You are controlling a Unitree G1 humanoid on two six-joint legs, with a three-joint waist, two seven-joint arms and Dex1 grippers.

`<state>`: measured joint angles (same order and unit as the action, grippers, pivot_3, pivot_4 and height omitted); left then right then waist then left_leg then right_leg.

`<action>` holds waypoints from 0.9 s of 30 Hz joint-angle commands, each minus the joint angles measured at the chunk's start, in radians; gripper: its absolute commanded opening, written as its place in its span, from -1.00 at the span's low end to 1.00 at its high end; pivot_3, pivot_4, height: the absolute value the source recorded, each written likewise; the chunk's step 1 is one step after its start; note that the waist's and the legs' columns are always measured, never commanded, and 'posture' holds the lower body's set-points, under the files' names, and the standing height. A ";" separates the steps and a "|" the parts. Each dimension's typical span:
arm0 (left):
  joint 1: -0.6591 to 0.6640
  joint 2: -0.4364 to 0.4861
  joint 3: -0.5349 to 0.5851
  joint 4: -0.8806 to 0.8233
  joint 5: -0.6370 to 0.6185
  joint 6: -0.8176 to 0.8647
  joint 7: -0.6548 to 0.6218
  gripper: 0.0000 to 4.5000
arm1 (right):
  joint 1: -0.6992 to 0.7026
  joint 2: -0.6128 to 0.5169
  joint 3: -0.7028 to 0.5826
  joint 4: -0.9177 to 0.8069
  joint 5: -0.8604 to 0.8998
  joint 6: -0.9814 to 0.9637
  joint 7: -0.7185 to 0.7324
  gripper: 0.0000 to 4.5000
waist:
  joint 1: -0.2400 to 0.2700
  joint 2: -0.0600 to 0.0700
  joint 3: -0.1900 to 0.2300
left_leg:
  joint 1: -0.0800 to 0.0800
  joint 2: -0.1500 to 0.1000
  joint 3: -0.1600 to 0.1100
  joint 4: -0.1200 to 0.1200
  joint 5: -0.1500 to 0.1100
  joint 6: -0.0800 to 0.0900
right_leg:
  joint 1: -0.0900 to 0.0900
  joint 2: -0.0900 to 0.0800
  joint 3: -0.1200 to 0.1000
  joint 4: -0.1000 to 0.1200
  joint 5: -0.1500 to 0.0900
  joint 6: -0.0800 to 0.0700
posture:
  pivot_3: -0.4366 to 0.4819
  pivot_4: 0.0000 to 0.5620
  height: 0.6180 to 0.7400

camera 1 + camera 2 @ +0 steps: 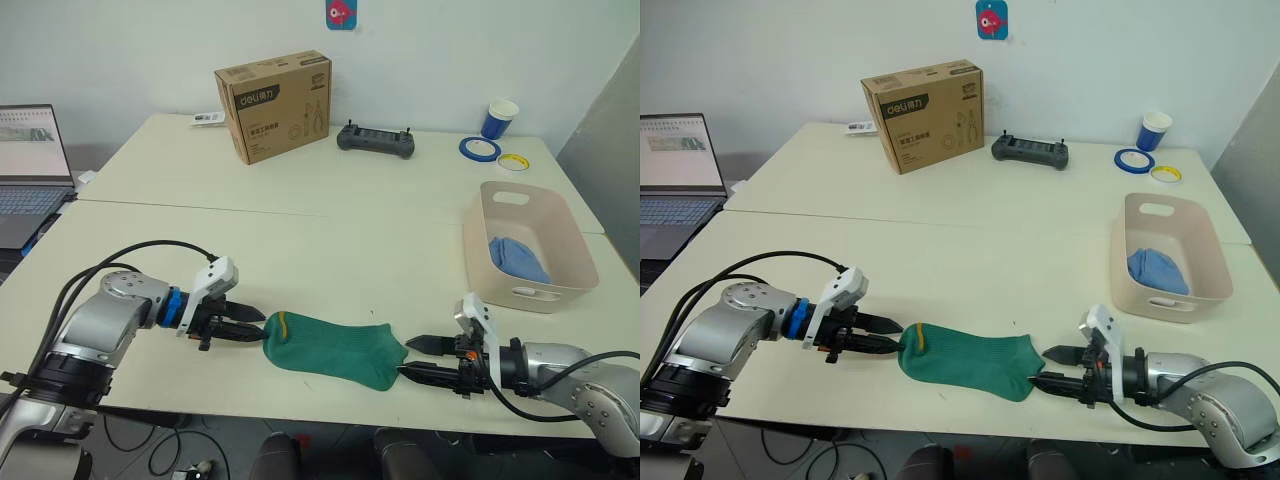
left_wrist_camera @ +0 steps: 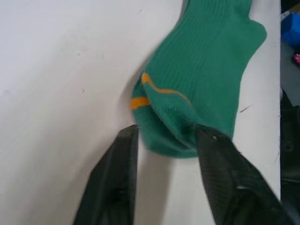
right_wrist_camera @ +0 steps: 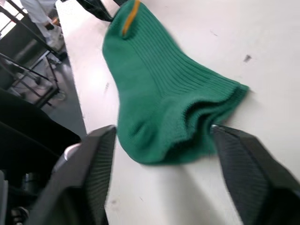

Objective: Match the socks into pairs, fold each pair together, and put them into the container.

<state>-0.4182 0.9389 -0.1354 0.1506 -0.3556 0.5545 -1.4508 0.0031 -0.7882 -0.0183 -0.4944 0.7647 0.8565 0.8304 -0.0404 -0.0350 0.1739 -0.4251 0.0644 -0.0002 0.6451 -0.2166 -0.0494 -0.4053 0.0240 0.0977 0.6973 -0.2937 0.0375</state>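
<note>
A dark green sock (image 1: 335, 348) with a yellow toe stripe lies flat by the table's near edge, between my two grippers. My left gripper (image 1: 258, 328) is open, and its fingers (image 2: 117, 168) straddle the toe end without closing on it. My right gripper (image 1: 405, 357) is open as well, with the cuff end (image 3: 187, 117) between its fingers; the cuff shows stacked layers. At the right of the table stands the pale pink container (image 1: 470, 225), which holds folded light blue socks (image 1: 517, 258).
A brown cardboard box (image 1: 275, 105), a black controller (image 1: 376, 139), a blue cup (image 1: 499, 118) and two tape rolls (image 1: 480, 149) stand along the far side. An open laptop (image 1: 30, 170) sits at the left. The table's near edge runs just below the sock.
</note>
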 commanded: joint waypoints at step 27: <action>0.049 -0.128 -0.061 -0.029 0.176 -0.465 0.051 -1.00 | -0.217 0.057 0.395 0.199 -0.599 -0.588 0.175 -0.99 | 0.008 0.000 0.000 | 0.000 0.000 0.001 0.000 0.000 0.000 | 0.000 0.000 0.001 0.000 0.000 0.000 | -0.05 -0.47 1.00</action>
<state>-0.3674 0.8050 -0.1962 0.1203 -0.1906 0.1009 -1.4060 -0.2141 -0.7256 0.4021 -0.2895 0.1775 0.2976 0.9997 -0.0325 -0.0350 0.1737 -0.4247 0.0644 0.0009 0.6454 -0.2165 -0.0494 -0.4052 0.0242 0.0983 0.6974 -0.2936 0.0375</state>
